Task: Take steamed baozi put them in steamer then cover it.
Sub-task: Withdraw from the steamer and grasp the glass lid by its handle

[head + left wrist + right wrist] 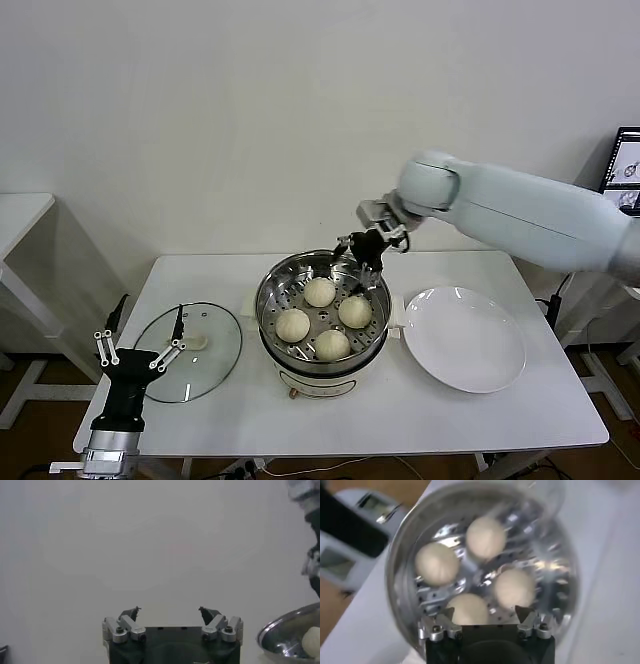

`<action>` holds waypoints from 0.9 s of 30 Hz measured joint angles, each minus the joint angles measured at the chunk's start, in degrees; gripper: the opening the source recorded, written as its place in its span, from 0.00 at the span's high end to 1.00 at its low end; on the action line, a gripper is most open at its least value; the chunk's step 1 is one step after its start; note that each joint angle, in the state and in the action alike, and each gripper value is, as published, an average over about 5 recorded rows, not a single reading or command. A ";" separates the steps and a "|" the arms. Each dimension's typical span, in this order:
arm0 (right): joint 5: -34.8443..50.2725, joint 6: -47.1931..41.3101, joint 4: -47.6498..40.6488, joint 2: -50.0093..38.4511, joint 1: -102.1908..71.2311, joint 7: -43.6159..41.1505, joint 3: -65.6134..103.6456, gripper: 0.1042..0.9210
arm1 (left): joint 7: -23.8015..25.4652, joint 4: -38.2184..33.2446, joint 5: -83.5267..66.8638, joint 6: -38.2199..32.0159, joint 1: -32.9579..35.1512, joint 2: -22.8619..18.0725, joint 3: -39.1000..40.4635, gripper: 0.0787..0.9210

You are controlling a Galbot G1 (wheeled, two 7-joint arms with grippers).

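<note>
The steel steamer (pixel 270 300) stands mid-table with four cream baozi on its perforated tray: one at the back (pixel 319 292), one at the right (pixel 355 311), one at the left (pixel 292 324), one at the front (pixel 332 344). My right gripper (pixel 362 262) hangs open and empty just above the steamer's back rim. In the right wrist view it (pixel 484 611) looks down into the steamer (pixel 405 555) at the baozi (pixel 436 563). The glass cover (pixel 215 355) with its white handle (pixel 196 342) lies flat on the table left of the steamer. My left gripper (pixel 140 345) is open and empty, over the cover's near-left edge.
An empty white plate (pixel 463 338) lies right of the steamer. The table's front edge runs just below the steamer. A wall stands behind the table. A monitor (pixel 626 170) shows at the far right. The left wrist view shows the wall and the steamer rim (pixel 280 626).
</note>
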 measured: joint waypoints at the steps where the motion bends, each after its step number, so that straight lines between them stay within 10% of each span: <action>1: 0.72 0.93 0.63 -1.26 -1.21 3.20 1.32 0.12 | -0.38 0.07 0.63 0.29 -0.22 0.06 0.00 0.12; 14: 4.48 11.10 7.02 -8.45 -35.90 46.15 36.33 0.12 | -4.73 3.14 12.00 5.20 -3.84 0.53 -0.55 0.12; 27: 0.50 19.53 10.70 -4.14 -75.07 60.79 73.01 0.12 | -5.38 14.43 32.35 3.57 -6.20 3.59 -3.06 0.12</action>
